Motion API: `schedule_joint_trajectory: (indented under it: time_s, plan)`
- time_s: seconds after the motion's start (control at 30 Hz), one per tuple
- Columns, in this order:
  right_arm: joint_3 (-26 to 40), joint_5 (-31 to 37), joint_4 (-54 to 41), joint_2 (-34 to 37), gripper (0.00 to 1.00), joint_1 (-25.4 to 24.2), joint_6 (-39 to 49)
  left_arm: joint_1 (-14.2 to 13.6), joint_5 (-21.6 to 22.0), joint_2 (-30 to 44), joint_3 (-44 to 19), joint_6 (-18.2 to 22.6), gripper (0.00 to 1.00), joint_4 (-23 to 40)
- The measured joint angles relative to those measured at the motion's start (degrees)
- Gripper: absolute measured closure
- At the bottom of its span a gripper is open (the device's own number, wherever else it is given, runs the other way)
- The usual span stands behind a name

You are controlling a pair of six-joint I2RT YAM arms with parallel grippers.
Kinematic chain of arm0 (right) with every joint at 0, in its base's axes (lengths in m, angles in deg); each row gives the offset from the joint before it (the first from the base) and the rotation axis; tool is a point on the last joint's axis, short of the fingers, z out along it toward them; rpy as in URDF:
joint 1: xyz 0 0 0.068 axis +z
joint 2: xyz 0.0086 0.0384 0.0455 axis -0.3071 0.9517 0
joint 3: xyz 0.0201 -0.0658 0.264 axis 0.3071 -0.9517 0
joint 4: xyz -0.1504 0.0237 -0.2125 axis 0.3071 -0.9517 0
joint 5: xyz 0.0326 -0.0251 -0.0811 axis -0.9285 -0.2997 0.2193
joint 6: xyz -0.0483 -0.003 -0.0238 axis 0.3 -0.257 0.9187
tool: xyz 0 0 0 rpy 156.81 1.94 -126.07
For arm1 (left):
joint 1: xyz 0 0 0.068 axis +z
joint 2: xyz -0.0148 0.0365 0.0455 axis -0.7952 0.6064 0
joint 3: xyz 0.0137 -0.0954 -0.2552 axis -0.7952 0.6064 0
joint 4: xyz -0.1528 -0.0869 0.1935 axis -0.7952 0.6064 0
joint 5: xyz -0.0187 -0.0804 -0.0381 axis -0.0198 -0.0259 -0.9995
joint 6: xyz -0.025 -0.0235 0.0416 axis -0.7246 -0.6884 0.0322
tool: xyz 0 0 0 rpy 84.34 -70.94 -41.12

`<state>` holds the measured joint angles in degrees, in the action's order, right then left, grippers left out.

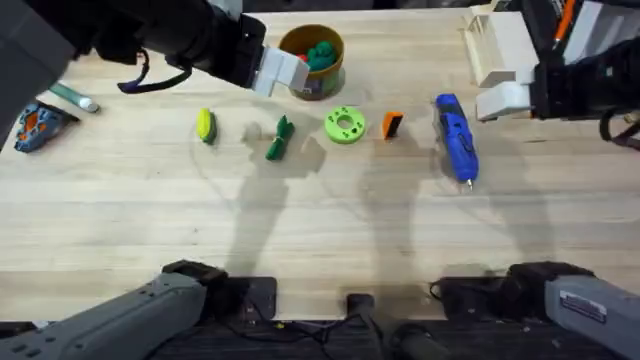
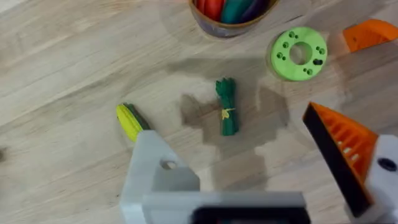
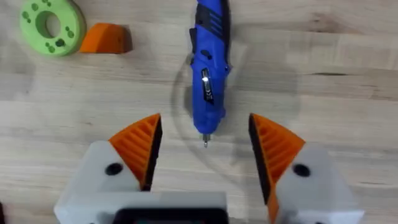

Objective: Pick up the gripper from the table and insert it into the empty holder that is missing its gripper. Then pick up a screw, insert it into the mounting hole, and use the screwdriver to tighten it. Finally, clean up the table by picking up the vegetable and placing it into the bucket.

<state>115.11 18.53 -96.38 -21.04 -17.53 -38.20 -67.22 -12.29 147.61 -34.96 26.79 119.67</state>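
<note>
The orange gripper block [image 1: 392,124] [image 3: 106,38] lies on the table between a green disc [image 1: 345,124] and the blue screwdriver [image 1: 455,135] [image 3: 208,68]. My right gripper [image 1: 503,100] [image 3: 205,121] hangs open above the screwdriver's tip, an orange pad on each side. Open as well, my left gripper [image 1: 280,72] [image 2: 229,124] hovers beside the yellow bucket [image 1: 312,60] [image 2: 227,25]. One of its fingers is the bare white holder [image 2: 155,168]; the other carries an orange pad. A green vegetable bundle [image 1: 280,138] [image 2: 227,106] and a yellow corn [image 1: 206,125] [image 2: 129,119] lie below it. I cannot tell whether the dark speck on the disc [image 2: 298,53] is a screw.
The bucket holds green and red toy pieces. A white stand [image 1: 495,45] sits at the back right. A blue-and-orange tool [image 1: 35,125] and a pale teal piece [image 1: 75,97] lie at the far left. The near half of the wooden table [image 1: 320,240] is bare.
</note>
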Motion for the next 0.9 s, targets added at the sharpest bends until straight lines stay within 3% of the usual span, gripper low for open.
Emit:
schedule_joint_trajectory:
  time_s: [0.4,0.63,0.67,0.7,0.77,0.9]
  plan:
    - [0.00,0.00,0.00,0.00,0.204,0.00,0.00,0.00,0.01,-0.01,0.00,0.01,0.015,0.03]
    - [0.00,0.00,-0.02,0.00,0.205,0.00,0.00,0.00,-0.05,-0.01,0.00,0.01,0.014,6.19]
    - [0.00,0.00,0.00,0.00,0.204,0.00,0.00,0.00,-0.07,-0.01,0.01,-0.01,0.015,4.95]
    - [0.00,0.00,-0.02,0.00,0.204,0.00,-0.01,0.00,-0.26,-0.15,0.02,0.01,0.015,-2.70]
    - [0.00,0.00,-0.07,0.00,0.204,0.00,0.00,0.02,-0.82,-0.76,0.02,0.00,0.014,-8.61]
    - [0.00,0.00,-0.07,0.00,0.204,0.00,0.00,0.02,-2.09,-4.04,0.02,-0.01,0.015,-15.53]
